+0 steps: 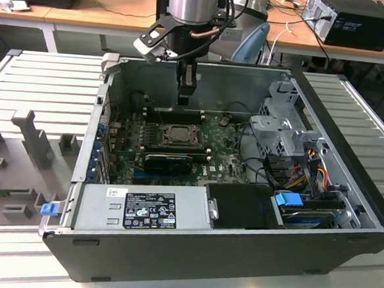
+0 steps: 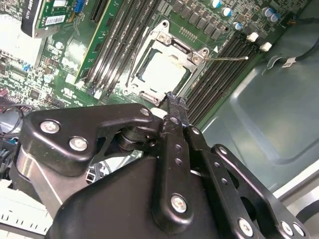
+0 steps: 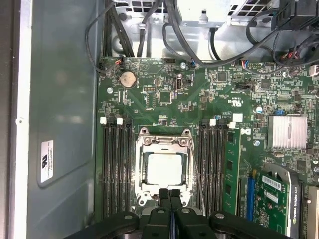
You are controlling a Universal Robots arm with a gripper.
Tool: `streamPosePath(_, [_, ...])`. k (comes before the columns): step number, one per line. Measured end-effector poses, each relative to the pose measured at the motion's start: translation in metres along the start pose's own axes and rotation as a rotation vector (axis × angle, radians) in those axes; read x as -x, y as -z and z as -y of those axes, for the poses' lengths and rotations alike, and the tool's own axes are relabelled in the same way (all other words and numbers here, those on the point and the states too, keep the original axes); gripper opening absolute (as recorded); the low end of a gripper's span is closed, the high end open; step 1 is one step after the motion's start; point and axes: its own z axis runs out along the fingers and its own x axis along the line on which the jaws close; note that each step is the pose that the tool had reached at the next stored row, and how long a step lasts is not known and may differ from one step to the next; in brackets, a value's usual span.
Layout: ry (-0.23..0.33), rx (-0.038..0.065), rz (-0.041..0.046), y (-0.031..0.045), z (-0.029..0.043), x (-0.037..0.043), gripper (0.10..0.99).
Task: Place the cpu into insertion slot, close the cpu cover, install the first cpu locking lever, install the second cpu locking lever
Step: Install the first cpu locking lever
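Between the memory slots (image 3: 114, 169) at the motherboard's (image 3: 164, 99) middle, pale chip (image 3: 164, 168) seated in the socket (image 3: 143, 174), metal cover frame (image 3: 164, 144) lying flat around it, wire lever (image 3: 197, 174) angled off the frame, gripper (image 3: 169, 191) clenched on nothing, fingertips together in the air above the frame, touching nothing.

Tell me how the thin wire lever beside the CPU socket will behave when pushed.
The lever is a long, thin metal wire, so it will probably flex and spring back rather than stay rigid. Its bare, narrow surface looks slippery, so the gripper may slide off. It likely weighs very little.
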Motion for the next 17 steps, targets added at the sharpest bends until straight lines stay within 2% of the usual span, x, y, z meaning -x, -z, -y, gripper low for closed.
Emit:
streamPosePath(3, [0.050,0.000,0.0003,0.0001,0.0000,0.0000,0.106])
streamPosePath(5, [0.114,0.000,-0.0005,0.0001,0.0001,0.0000,0.106])
streamPosePath(13, [0.232,0.000,-0.0021,0.0001,0.0000,0.0000,0.106])
streamPosePath(17, [0.313,-0.001,-0.0030,0.0001,0.0001,0.0000,0.106])
